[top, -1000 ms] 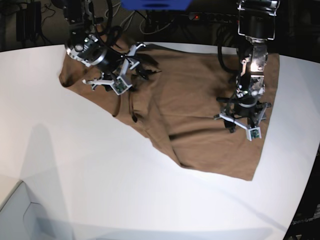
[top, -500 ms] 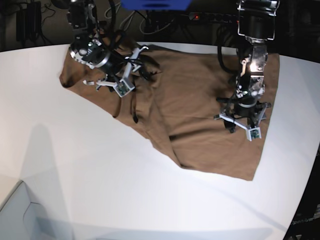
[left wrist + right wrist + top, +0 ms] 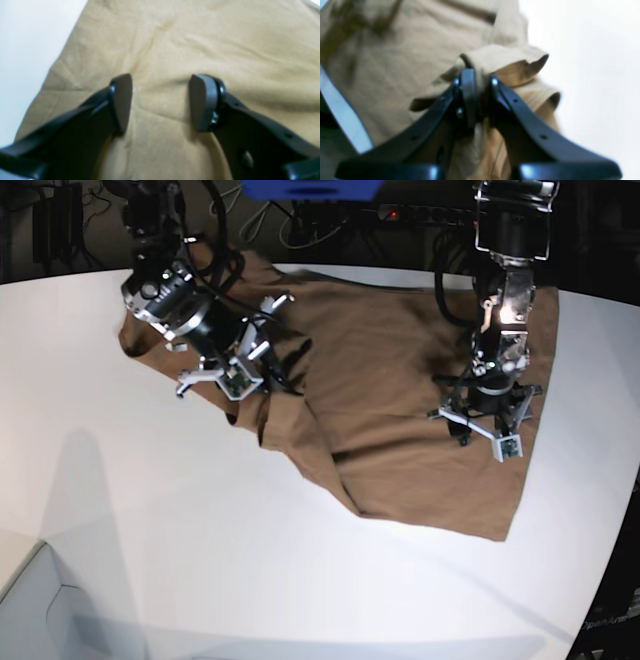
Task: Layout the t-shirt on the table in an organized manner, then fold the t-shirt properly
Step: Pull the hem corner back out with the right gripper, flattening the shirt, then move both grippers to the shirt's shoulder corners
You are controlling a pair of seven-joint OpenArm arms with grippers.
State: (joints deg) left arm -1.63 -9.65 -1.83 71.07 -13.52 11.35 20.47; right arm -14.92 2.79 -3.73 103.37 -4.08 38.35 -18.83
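White tabletop (image 3: 200,560) lies bare in front, with a pale box corner (image 3: 30,610) at its near edge. Beyond that bare stretch the t-shirt (image 3: 400,390) lies spread but askew, its near edge slanting and a ridge of folds running through the middle. On it, about midway back, the left pincer (image 3: 160,102) stands with its jaws apart and nothing between them, tips down at the flat cloth. Farther back, the right pincer (image 3: 480,100) is closed on a bunched fold of cloth near the shirt's edge, beside the bare tabletop.

To lay the shirt out well, the right arm should likely draw its fold outward, low and slow, while the left presses down as an anchor, so the middle ridge flattens instead of dragging everything sideways.
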